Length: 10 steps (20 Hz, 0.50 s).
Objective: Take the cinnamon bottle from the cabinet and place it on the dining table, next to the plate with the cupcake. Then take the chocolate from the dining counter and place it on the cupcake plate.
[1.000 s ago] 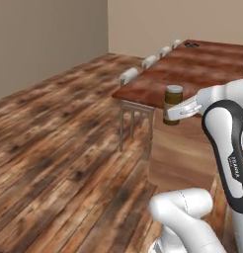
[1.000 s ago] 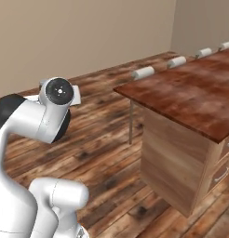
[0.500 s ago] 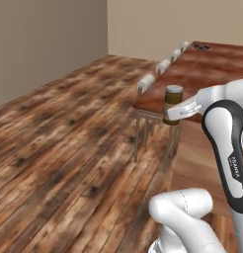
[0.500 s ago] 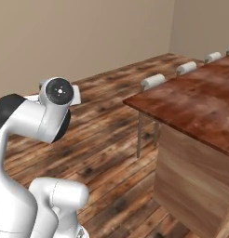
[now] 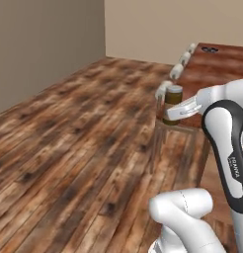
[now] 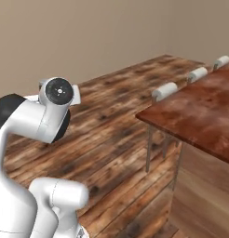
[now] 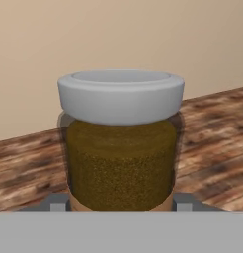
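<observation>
The gripper (image 5: 174, 112) clasped the cinnamon bottle (image 5: 172, 104) upright in mid-air, just off the corner of the dining table (image 5: 217, 64); the jar held brown powder under its lid. A plank floor (image 5: 79, 133) and beige walls (image 5: 49, 44) lay around.

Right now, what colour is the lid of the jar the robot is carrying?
Pale grey on the cinnamon bottle, seen best in the hand view.
</observation>
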Available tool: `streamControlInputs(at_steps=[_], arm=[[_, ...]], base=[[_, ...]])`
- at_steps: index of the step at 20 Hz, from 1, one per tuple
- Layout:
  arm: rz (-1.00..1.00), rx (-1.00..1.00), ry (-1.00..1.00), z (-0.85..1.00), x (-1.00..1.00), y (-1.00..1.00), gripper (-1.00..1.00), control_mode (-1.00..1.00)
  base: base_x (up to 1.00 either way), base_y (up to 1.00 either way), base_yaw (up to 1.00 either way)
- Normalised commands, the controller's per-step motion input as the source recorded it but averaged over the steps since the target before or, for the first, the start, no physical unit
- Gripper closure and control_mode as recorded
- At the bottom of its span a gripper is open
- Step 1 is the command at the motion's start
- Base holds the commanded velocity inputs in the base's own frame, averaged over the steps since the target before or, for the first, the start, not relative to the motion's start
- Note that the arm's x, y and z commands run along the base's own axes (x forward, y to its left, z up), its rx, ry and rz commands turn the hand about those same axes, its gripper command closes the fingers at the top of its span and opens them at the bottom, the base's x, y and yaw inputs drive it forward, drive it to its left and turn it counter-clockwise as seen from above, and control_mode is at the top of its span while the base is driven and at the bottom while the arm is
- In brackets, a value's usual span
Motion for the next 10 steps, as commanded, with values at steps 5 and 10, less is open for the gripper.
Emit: streamControlInputs(at_steps=[5, 10], arm=[[0.0, 0.0, 0.0, 0.0, 0.0, 0.0, 1.0, 1.0], [0.0, 0.0, 0.0, 0.0, 0.0, 0.0, 1.0, 1.0]], base=[[0.81, 0.43, -0.14], [0.76, 0.43, -0.23]])
